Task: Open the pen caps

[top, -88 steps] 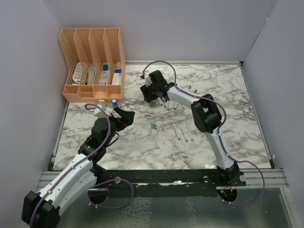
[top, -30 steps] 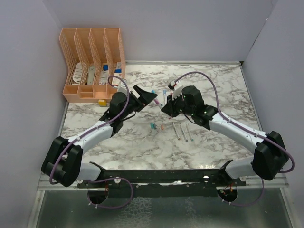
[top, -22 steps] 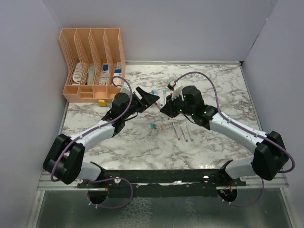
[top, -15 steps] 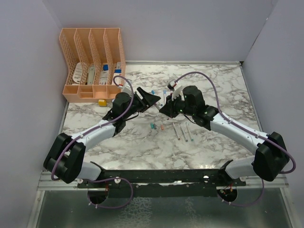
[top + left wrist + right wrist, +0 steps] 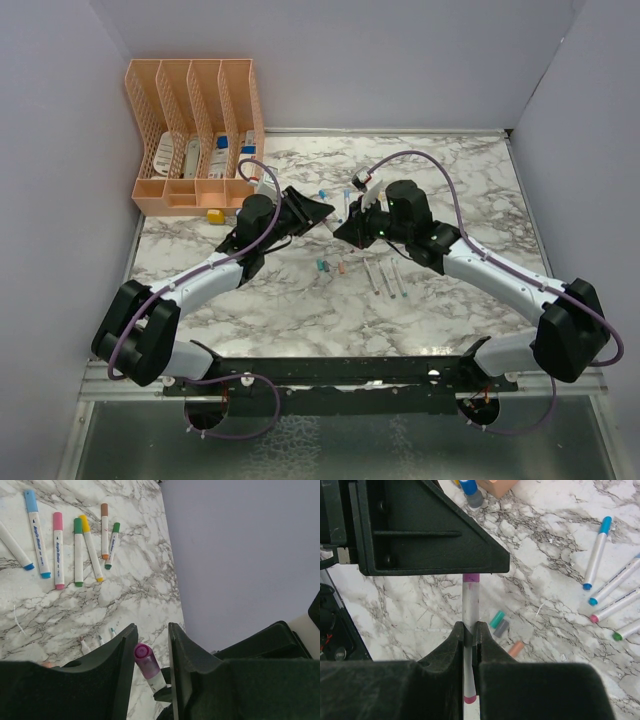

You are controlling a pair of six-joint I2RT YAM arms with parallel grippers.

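Pinching the thin pale pen (image 5: 470, 600) in your right claw (image 5: 470, 626) presents its purple plastic cap (image 5: 142, 653) between the spread jaws of your left claw (image 5: 151, 630), ready to pull.

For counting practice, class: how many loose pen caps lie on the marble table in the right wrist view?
3, clustered together: teal cap, grey cap beside it, orange cap lower right. More may be hidden.

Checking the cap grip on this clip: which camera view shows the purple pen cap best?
Left wrist: the purple cap shows plainly inside the left gripper. Right wrist shows only a purple sliver; in top external it cannot be made out.
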